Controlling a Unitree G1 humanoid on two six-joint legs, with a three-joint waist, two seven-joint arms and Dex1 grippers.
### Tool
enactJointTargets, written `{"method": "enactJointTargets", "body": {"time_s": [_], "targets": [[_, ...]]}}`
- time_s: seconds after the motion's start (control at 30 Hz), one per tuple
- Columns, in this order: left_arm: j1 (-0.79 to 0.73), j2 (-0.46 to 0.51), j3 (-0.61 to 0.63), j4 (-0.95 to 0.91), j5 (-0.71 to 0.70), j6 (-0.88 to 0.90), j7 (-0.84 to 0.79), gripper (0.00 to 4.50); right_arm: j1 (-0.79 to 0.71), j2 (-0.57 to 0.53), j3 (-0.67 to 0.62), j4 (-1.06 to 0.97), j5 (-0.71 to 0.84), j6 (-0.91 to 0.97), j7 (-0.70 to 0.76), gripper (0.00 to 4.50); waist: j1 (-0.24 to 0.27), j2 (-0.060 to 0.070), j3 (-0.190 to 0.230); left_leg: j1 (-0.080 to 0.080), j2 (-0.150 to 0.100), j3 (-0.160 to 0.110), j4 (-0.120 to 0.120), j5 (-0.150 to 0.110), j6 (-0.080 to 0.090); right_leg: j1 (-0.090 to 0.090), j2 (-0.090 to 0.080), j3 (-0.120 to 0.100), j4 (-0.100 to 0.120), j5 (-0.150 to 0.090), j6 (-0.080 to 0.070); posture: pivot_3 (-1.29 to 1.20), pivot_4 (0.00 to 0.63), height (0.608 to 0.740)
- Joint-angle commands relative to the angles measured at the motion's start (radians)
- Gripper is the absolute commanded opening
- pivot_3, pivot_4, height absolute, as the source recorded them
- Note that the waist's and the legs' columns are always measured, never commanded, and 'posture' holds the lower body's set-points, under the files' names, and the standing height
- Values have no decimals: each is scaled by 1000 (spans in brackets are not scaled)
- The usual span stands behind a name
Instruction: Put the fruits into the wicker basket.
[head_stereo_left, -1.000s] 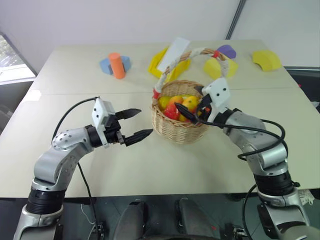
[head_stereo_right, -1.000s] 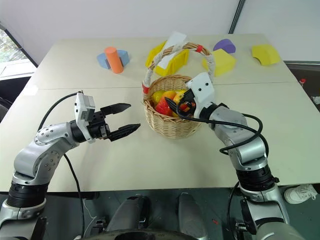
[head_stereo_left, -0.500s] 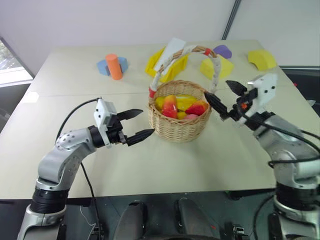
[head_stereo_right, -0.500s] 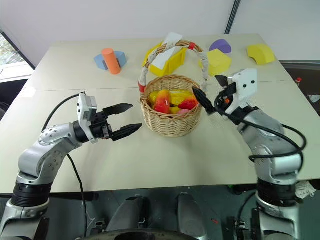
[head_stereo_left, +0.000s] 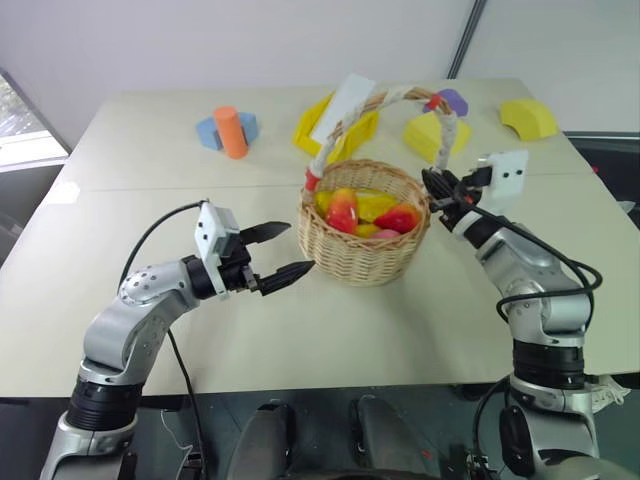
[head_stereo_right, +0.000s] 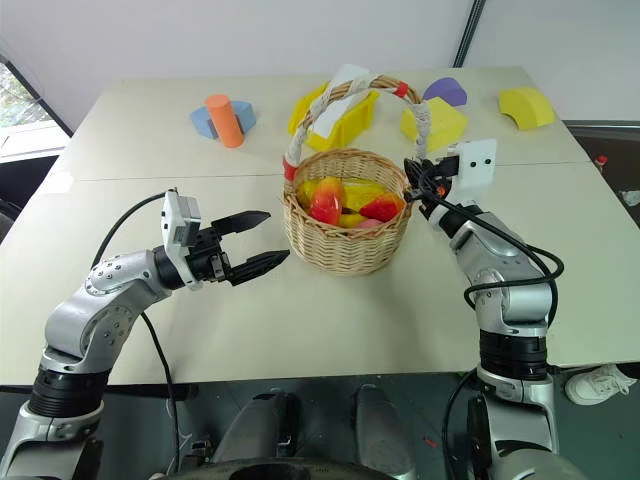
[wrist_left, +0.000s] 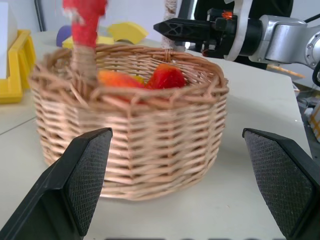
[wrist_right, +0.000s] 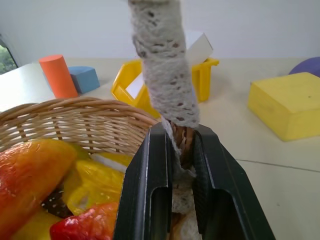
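The wicker basket (head_stereo_left: 360, 250) stands mid-table, holding several fruits (head_stereo_left: 345, 210), red-and-yellow and yellow ones. Its white-wrapped handle (head_stereo_left: 390, 100) arches over them. My right gripper (head_stereo_left: 432, 185) is at the basket's right rim, shut on the lower end of the handle (wrist_right: 160, 65), which runs up between its fingers (wrist_right: 150, 185). My left gripper (head_stereo_left: 298, 248) hangs open just left of the basket (wrist_left: 130, 125), not touching it, with nothing between its fingers (wrist_left: 85, 175).
Behind the basket are an orange cylinder (head_stereo_left: 233, 131) by a blue block (head_stereo_left: 212, 131), a yellow bin (head_stereo_left: 335, 125) holding a white card, a yellow block (head_stereo_left: 432, 135), a purple piece (head_stereo_left: 455, 100) and a yellow arch (head_stereo_left: 528, 118).
My right gripper came out of the basket open, swung to the right, then returned to the rim and shut on the handle's right end. The left arm stayed put.
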Motion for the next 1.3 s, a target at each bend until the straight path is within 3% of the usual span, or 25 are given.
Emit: {"method": "enactJointTargets", "body": {"time_s": [0.03, 0.3, 0.47, 0.6, 0.63, 0.7, 0.83, 1.03, 1.2, 1.3], "targets": [[-12, -3, 10, -30, -8, -15, 3, 4500, -6, -50, -96, -85, -8, -63, -18, 25, 1, 0, 0, 0, 0, 0, 0, 0, 0, 0, 0, 0, 0, 0, 0, 0, 150, 740], [-35, -18, -5, 5, 5, -32, -10, 4500, -1, -224, -323, 103, -135, -136, -163, 25, 4, 0, 0, 0, -1, 0, 0, 0, 0, 1, -1, 0, -1, 0, 0, 0, 150, 740], [-56, -44, -16, 24, 20, -46, -2, 4500, -49, -247, -402, 328, -160, -204, -248, 25, -8, 1, 0, 1, 0, 3, 0, 0, 0, 1, 1, 1, 0, 0, 0, 0, 150, 740], [-56, -50, -16, 25, 28, -50, 0, 4500, -40, -252, -409, 389, -154, -243, -234, 25, -9, 4, 0, 2, 1, 5, 0, 0, 1, 0, 2, 2, 1, 0, 0, 0, 150, 740], [-54, -51, -15, 26, 29, -51, 2, 4500, -35, -250, -412, 388, -149, -245, -232, 1073, -8, 4, 0, 2, 1, 5, 0, 0, 1, 0, 2, 3, 1, 0, 0, 0, 150, 740], [-54, -53, -12, 28, 31, -51, 5, 4500, -25, -249, -416, 374, -147, -246, -235, 1871, -5, 4, 0, 2, 1, 5, 0, 0, 1, 0, 2, 3, 1, 0, 0, 0, 150, 740], [-48, -50, -3, 44, 42, -57, 9, 4500, 52, -263, -433, 273, -162, -241, -238, 4023, 2, 4, 0, 2, 1, 5, 0, 0, 1, 1, 2, 3, 1, 0, 0, 0, 150, 740], [-19, -13, 45, 95, 73, -85, 19, 4500, 212, -254, -506, 93, -77, -225, -150, 4023, 2, 4, 0, 1, 0, 4, 0, 0, 1, 1, 2, 2, 0, 0, 0, 0, 150, 740], [47, 15, 129, 170, 106, -130, 53, 4500, 432, -282, -471, -75, 26, -257, 139, 4023, -6, 4, 0, 2, 2, 4, -1, -1, 1, 1, 2, 3, 0, 0, 0, 0, 150, 740], [89, 22, 160, 220, 129, -162, 67, 4500, 494, -300, -365, -166, 52, -259, 272, 4023, -10, 4, 0, 5, 2, 4, -1, -1, 1, 4, 3, 2, 0, 0, 0, 0, 150, 740]]}}
